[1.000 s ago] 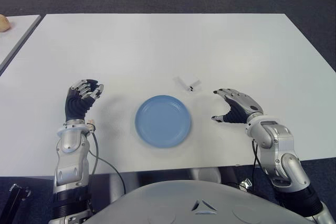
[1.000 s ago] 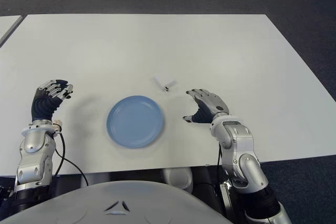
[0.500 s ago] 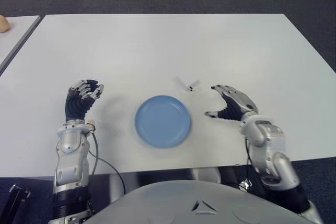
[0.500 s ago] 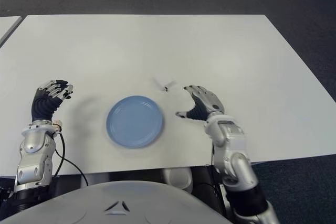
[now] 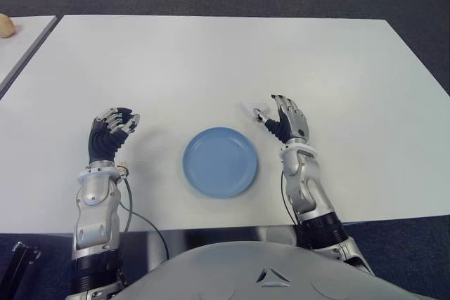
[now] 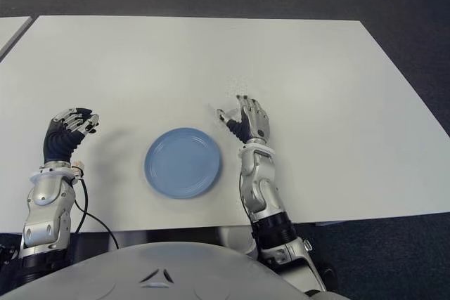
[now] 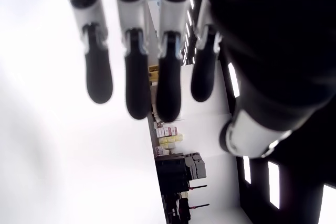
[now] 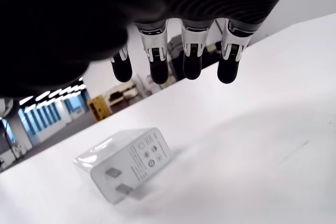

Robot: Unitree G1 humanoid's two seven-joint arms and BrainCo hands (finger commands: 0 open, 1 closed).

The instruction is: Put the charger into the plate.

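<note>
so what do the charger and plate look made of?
Charger: white plastic, probably; smooth, slightly glossy shell with printed marks and metal prongs. Plate: light blue, matte, even colour, with only faint glints on the rim; likely plastic or melamine, ceramic not ruled out.

We are seeing a round pale-blue plate (image 5: 219, 162); a white glossy block charger (image 8: 126, 162) printed with grey markings; a plain white tabletop (image 5: 211, 61); black-and-silver robot hands.

Items counted — one charger (image 8: 125, 163), one blue plate (image 5: 220, 161), two robot hands: left hand (image 5: 110, 131), right hand (image 5: 286, 119), one white table (image 5: 211, 61).
</note>
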